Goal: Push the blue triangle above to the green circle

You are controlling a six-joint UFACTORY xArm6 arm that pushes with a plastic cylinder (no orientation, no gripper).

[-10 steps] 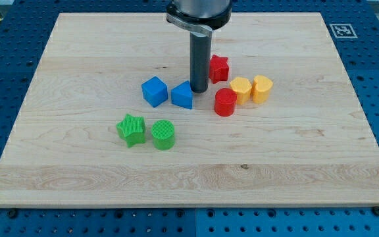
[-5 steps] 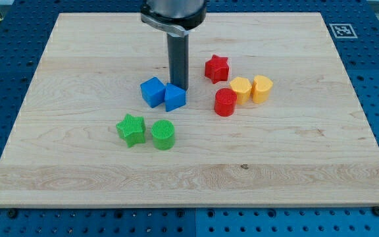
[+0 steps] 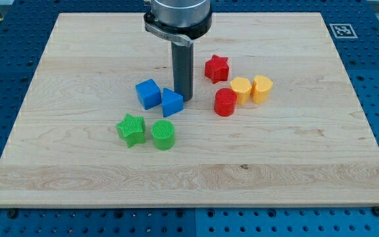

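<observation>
The blue triangle (image 3: 172, 103) lies near the board's middle, just above the green circle (image 3: 163, 134) with a small gap between them. It touches the blue cube (image 3: 149, 93) at its upper left. My tip (image 3: 183, 97) stands at the triangle's upper right edge, touching or nearly touching it. The dark rod rises from there to the view's top.
A green star (image 3: 131, 129) sits left of the green circle. A red star (image 3: 216, 68), a red cylinder (image 3: 226, 102), a yellow hexagon block (image 3: 241, 89) and a yellow heart-like block (image 3: 262, 88) cluster to the right. The wooden board (image 3: 77, 171) lies on a blue perforated table.
The tip swept left then down a little, pushing the blue triangle left and down toward the green circle. The blue cube was nudged left.
</observation>
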